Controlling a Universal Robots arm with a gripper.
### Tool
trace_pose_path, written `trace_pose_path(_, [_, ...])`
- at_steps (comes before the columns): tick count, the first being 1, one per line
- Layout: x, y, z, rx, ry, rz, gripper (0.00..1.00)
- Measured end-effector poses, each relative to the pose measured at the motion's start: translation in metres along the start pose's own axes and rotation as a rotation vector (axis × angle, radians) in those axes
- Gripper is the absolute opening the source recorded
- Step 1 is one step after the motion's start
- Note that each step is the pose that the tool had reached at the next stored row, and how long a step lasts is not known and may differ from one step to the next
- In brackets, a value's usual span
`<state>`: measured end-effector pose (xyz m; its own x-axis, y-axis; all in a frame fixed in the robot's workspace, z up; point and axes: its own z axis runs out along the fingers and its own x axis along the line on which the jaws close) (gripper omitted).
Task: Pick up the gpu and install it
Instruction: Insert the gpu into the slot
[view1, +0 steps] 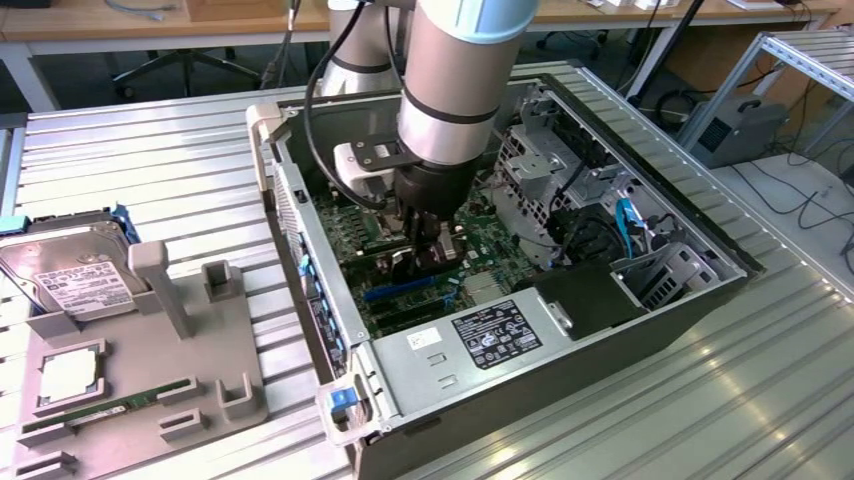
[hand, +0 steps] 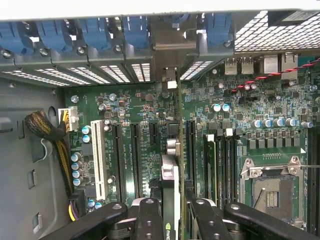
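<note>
My gripper (view1: 422, 238) is down inside the open computer case (view1: 694, 235), over the green motherboard (view1: 470, 232). It is shut on the gpu (hand: 171, 172), which I see edge-on between the two black fingers (hand: 150, 220) in the wrist view. The card stands upright above the black expansion slots (hand: 135, 155), and its pale metal bracket end (hand: 171, 77) reaches the case's rear slot openings. In the exterior view the gpu (view1: 398, 266) shows as a dark piece just under the gripper. Whether the card's lower edge is in a slot is hidden.
A grey parts tray (view1: 147, 380) on the exterior view's left holds a silver hard drive (view1: 67, 275), a processor (view1: 67, 375) and a green memory stick (view1: 100, 410). Inside the case are the power supply (view1: 501, 330), a drive cage (view1: 541, 160) and a cable bundle (hand: 47, 132).
</note>
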<state>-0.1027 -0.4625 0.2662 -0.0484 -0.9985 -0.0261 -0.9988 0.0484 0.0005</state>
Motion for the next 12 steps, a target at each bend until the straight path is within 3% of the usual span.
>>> trace_pose_path(12, [-0.0001,-0.0017,0.0004,-0.0069,0.0004,0.0,0.27])
